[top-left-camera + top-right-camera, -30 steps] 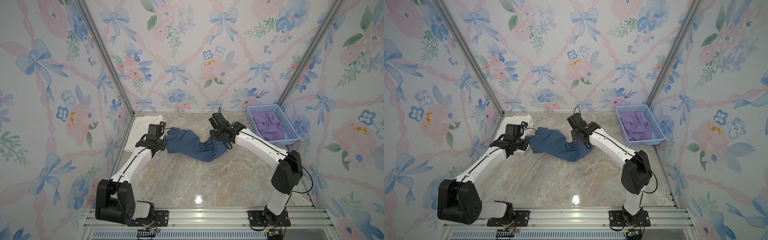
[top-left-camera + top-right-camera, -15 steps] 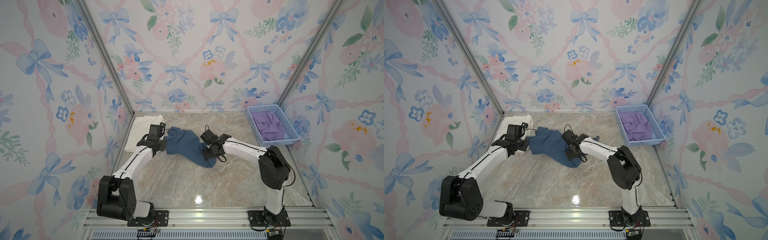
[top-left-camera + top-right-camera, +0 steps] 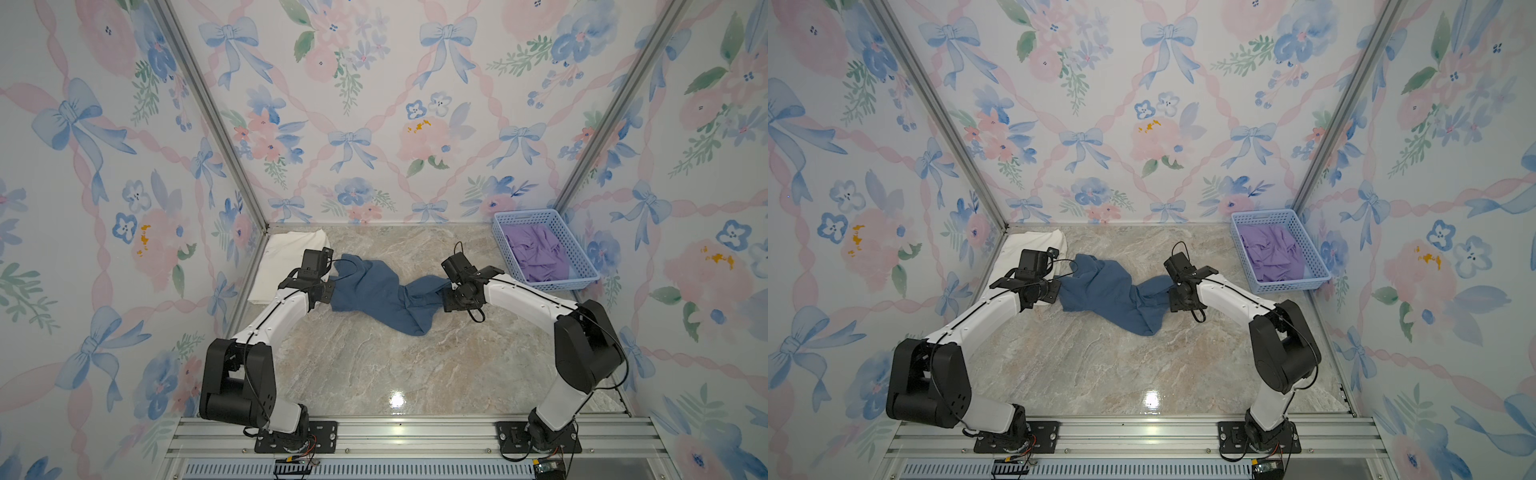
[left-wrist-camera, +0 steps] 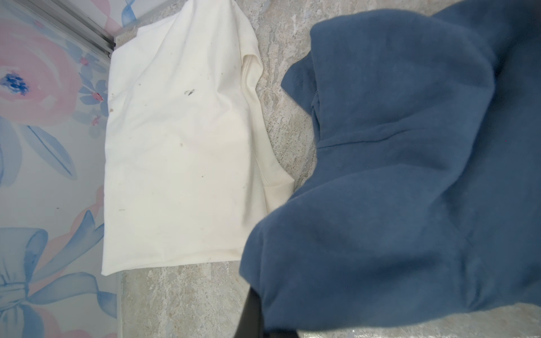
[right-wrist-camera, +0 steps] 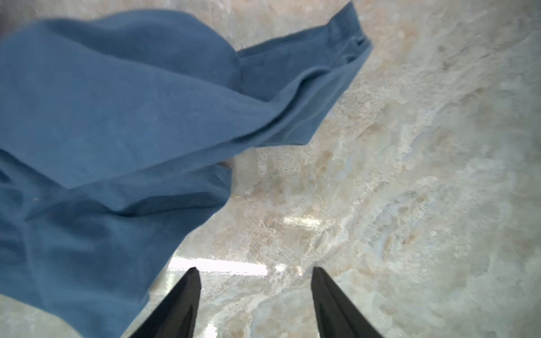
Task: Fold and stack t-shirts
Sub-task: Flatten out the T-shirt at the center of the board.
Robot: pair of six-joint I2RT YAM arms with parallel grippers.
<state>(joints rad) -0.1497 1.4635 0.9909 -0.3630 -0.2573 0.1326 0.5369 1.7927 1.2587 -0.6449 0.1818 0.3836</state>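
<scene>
A dusty slate-blue t-shirt (image 3: 376, 291) of soft, limp cloth is strung out in a crumpled band across the middle of the glossy marble-patterned counter (image 3: 395, 365), between the two arms. One end is clamped in the left fingers (image 4: 252, 307), which are pressed together on a bunched edge. The rest sags onto the counter. The right fingers (image 5: 181, 301) are spread apart and empty — only bare counter is seen between them, with the loose end of the cloth just beside one of them.

The shirt is judged to be light and without any stiffness, so it will drape, twist and slide on the smooth stone rather than keep a shape. A hold is best taken at a hem, sleeve seam or shoulder corner, where doubled fabric gives the fingers something to bite. A pinch in the middle would only gather a wad.

A cream-white t-shirt (image 3: 286, 257) of plain, lightly spotted cloth is laid flat, apparently folded, in the far corner on the left arm's side, close beside the blue one; whether they touch cannot be told. It could be dragged askew if the blue cloth is swept over it. A pale blue perforated plastic basket (image 3: 540, 216) holding crumpled lilac cloth (image 3: 536, 253) stands in the opposite far corner, well apart.
</scene>
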